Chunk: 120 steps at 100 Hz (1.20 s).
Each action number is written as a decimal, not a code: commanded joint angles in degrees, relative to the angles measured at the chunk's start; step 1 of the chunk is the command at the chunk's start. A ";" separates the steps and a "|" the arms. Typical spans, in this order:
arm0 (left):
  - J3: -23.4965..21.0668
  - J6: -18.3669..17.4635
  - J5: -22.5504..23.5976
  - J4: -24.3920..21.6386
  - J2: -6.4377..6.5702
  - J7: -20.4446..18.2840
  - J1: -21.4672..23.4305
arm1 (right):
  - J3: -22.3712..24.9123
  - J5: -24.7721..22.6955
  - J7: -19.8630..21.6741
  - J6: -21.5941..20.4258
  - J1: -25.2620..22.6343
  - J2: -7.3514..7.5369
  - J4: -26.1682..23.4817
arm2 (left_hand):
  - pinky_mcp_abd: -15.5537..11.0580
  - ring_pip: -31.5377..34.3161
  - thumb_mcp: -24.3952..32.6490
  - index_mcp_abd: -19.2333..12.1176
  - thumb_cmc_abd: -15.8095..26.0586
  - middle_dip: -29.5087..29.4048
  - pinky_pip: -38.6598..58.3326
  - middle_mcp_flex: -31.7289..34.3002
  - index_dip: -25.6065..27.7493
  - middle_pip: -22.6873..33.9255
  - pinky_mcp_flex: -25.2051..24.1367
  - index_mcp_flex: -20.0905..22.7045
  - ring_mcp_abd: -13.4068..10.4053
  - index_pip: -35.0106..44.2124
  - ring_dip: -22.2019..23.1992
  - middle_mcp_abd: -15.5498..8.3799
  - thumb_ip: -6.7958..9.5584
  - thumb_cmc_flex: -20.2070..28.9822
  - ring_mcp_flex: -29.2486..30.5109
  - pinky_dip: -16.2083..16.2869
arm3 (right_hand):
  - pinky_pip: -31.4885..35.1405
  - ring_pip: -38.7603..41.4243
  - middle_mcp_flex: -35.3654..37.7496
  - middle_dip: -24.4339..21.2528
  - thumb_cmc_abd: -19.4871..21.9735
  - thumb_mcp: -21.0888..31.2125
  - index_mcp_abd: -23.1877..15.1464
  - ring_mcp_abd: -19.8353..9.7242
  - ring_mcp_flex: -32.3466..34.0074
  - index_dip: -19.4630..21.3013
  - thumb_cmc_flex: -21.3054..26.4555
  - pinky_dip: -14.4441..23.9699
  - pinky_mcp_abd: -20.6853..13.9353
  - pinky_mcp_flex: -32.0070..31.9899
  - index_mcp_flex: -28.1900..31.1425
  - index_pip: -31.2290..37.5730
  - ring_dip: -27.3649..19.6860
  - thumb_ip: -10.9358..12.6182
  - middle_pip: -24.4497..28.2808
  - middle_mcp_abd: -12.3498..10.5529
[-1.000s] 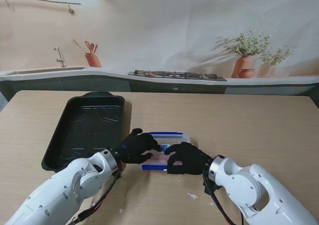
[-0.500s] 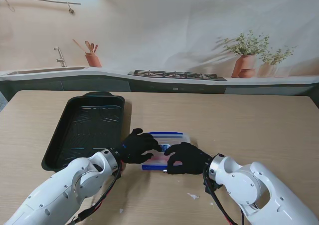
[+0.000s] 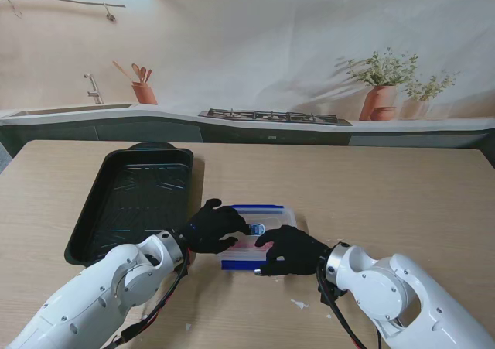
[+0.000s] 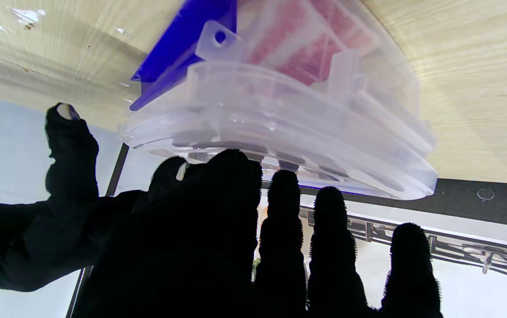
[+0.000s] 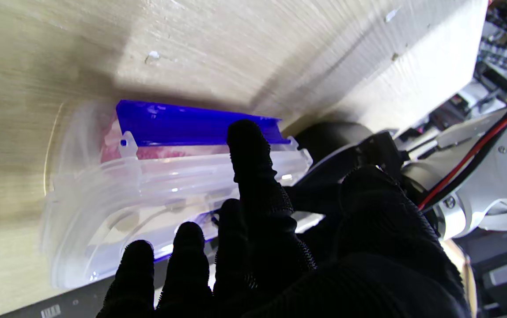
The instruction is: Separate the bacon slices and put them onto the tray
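A clear plastic container [image 3: 259, 235] with blue clips, pink bacon slices [image 4: 306, 48] visible through its lid, is seen just below the centre of the stand view, on the wooden table [image 3: 387, 194]. It is flanked by both black-gloved hands. The left hand [image 3: 210, 227] is laid on the container's left end, fingers [image 4: 282, 207] spread along its rim; whether a grip is made cannot be told. The right hand [image 3: 290, 250] is set at the lower right corner, one finger [image 5: 253, 163] raised against the blue clip [image 5: 183, 126], the others curled at the lid edge. A black baking tray [image 3: 135, 198] lies at centre left, just beside the container.
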 commanded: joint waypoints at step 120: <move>-1.16 1.67 3.59 -0.99 1.07 -2.92 3.21 | -8.44 -10.95 -25.09 0.86 15.18 -4.76 19.78 | 0.07 -0.32 4.09 0.27 0.07 0.86 -1.32 -1.92 0.27 0.63 -0.41 0.47 0.29 1.87 1.15 -1.39 0.05 -4.93 0.39 -0.70 | 2.48 2.63 -5.48 -0.75 0.33 13.59 -8.75 -0.07 -1.51 -6.09 7.31 2.72 0.24 -1.01 -17.66 -2.10 1.82 1.42 -1.13 -0.42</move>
